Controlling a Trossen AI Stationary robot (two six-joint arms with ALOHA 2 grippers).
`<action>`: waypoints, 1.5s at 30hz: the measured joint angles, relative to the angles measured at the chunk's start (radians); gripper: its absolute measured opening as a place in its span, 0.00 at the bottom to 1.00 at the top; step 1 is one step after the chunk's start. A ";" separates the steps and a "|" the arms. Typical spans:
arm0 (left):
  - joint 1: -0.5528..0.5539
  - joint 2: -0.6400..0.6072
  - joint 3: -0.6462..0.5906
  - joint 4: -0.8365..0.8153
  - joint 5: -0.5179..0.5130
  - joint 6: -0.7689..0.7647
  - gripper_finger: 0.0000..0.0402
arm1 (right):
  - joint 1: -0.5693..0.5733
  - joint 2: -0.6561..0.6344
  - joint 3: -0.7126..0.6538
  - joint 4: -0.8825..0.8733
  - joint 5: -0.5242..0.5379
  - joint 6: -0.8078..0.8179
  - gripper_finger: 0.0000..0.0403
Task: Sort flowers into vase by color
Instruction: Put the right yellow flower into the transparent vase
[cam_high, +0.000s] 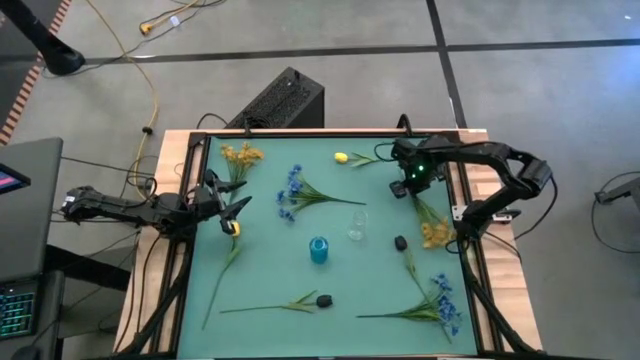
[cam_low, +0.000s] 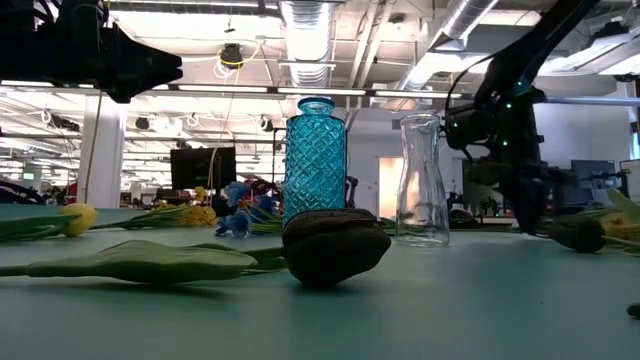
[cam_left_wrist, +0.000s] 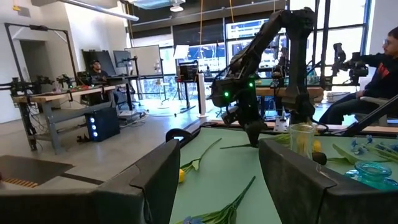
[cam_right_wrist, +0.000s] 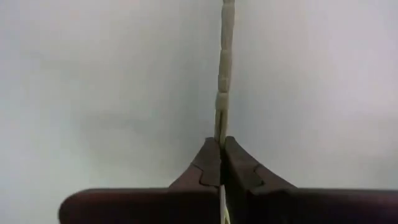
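Observation:
My right gripper (cam_high: 401, 186) stands at the table's far right, pointing down, shut on a thin stalk (cam_right_wrist: 222, 74). Which flower the stalk belongs to I cannot tell; the yellow tulip's (cam_high: 341, 157) stalk runs toward this gripper. My left gripper (cam_high: 228, 197) hovers open at the left edge, just beyond another yellow tulip (cam_high: 233, 228) lying on the mat. A blue vase (cam_high: 319, 249) and a clear vase (cam_high: 357, 225) stand upright mid-table. Blue sprays (cam_high: 293, 190), yellow sprays (cam_high: 241, 155) and dark buds (cam_high: 324, 298) lie flat around them. My right gripper pinches the thin stalk (cam_right_wrist: 221, 127) between its two fingertips (cam_right_wrist: 208, 163). It comes from above, pointing down at the table. The stalk runs straight on past the fingertips, low over the mat or on it. Which end of the stalk this is I cannot tell.
A yellow spray (cam_high: 437, 235) and a blue spray (cam_high: 443, 300) lie along the right edge, a dark bud (cam_high: 400, 243) near the clear vase. A black frame (cam_high: 180, 250) borders the mat. A black box (cam_high: 283, 100) sits beyond the far edge. A person (cam_left_wrist: 379, 68) sits past the table.

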 joint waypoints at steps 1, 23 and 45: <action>0.000 0.000 0.000 0.000 0.000 0.000 0.52 | 0.000 -0.001 0.014 -0.002 -0.015 -0.003 0.06; 0.000 0.000 0.000 0.001 -0.034 0.000 0.52 | 0.219 -0.085 0.530 0.110 0.131 -0.936 0.08; 0.001 0.000 0.000 0.000 -0.060 0.003 0.52 | 0.835 -0.085 0.618 0.101 1.045 -1.699 0.08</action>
